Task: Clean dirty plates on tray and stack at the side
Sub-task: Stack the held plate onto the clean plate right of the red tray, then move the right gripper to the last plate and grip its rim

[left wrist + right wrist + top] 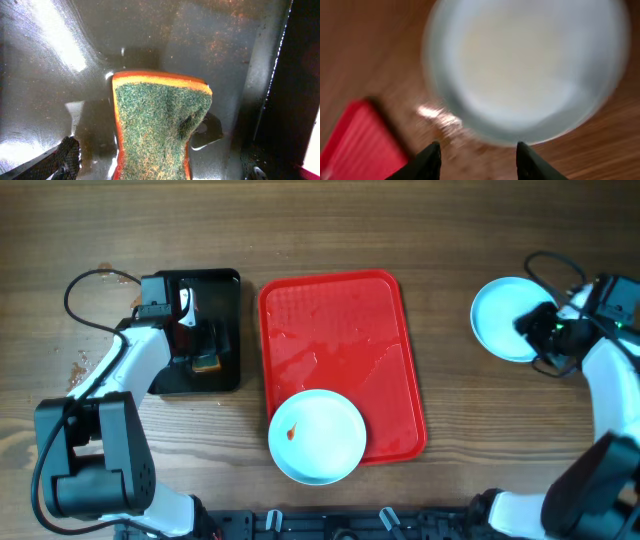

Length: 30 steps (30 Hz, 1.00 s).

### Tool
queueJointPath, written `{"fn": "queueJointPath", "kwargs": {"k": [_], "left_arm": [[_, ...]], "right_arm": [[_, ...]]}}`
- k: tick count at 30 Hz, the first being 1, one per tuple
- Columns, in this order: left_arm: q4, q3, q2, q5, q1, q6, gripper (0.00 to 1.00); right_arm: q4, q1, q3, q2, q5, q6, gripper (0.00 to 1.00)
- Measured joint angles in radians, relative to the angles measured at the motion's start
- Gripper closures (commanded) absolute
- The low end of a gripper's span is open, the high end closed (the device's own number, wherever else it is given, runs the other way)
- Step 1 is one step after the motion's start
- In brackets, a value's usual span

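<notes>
While left pincer is open around the sponge over the black tray, upper left, right pincer hangs released by the side plate on the bench, upper right. Stained plate overhangs the red tray lower edge. Probably stiff, slick, light, so grip the rim.

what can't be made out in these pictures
- Right wrist view: motion blur smears the round pale blue plate; any stain unreadable.
- Overhead: the right gripper covers that plate's edge, so stack count is unclear.
- Left wrist view: the green-and-orange sponge sits mid-frame; open left jaws cut off below.
</notes>
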Motion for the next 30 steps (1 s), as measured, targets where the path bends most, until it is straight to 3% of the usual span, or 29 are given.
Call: {"fn": "queueJointPath", "kwargs": {"k": [2,7,10,14,16,19,22,24,30], "left_arm": [[0.0,0.0,0.0,0.0,0.0,0.0,0.0],[0.0,0.0,0.0,0.0,0.0,0.0,0.0],[0.0,0.0,0.0,0.0,0.0,0.0,0.0],[0.0,0.0,0.0,0.0,0.0,0.0,0.0],[0.0,0.0,0.0,0.0,0.0,0.0,0.0],[0.0,0.0,0.0,0.0,0.0,0.0,0.0],[0.0,0.0,0.0,0.0,0.0,0.0,0.0],[0.0,0.0,0.0,0.0,0.0,0.0,0.0],[0.0,0.0,0.0,0.0,0.0,0.0,0.0]], "right_arm": [[-0.08,0.108,0.001,-0.084,-0.087,-0.068,0.5],[-0.251,0.535,0.001,-0.157,-0.131,-0.159,0.46],[-0.295,0.793,-0.043,-0.15,-0.064,-0.13,0.46],[-0.299,1.006,-0.15,-0.113,0.005,-0.045,0.46],[-0.266,1.054,-0.204,-0.093,0.04,-0.019,0.49],[-0.131,1.081,-0.267,-0.071,0.066,-0.024,0.65],[-0.104,1.082,-0.293,-0.062,0.075,-0.03,0.86],[-0.1,1.082,-0.293,-0.061,0.077,-0.026,0.93],[-0.123,1.082,-0.278,-0.06,0.097,-0.029,0.96]]}}
